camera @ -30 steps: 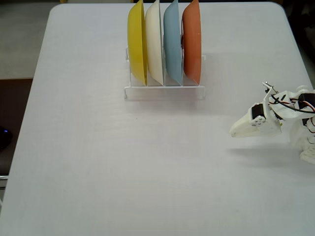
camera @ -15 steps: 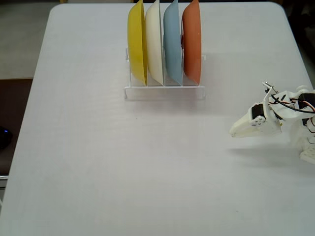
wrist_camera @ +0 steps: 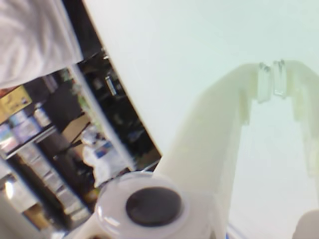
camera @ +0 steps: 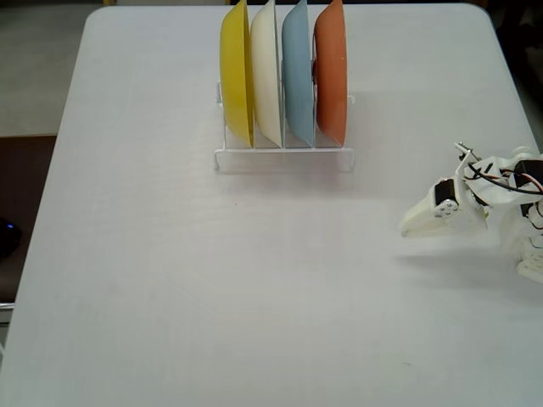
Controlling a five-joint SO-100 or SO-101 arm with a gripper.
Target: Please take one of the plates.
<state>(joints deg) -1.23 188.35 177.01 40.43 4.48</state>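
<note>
In the fixed view, going left to right, a clear wire-and-acrylic rack [camera: 284,155] stands near the far edge of the pale matte tabletop [camera: 212,288]. It holds four round plastic plates on edge, packed close: a yellow plate [camera: 235,75], a cream-white plate [camera: 265,75], a light blue plate [camera: 297,76], and at the right end the orange-terracotta plate [camera: 332,72], the one most open to approach. Well apart from the rack, near the right edge, sits the white plastic hand [camera: 407,227], pointing left and low over the tabletop, its cabled arm behind it.

In the wrist view the hand [wrist_camera: 271,79] shows two smooth ivory fingers with their tips nearly touching, only a thin slit between them, and nothing gripped.

The risks, as I judge them: the plates are thin, smooth and slippery, and they lean close together, so a finger going in for the orange one could catch the blue neighbour and tip it or drag the light rack. The fingers must spread first; reaching in with them this close together would only shove the rim. A pinch on the curved rim alone may let the plate swivel or slide out.
</note>
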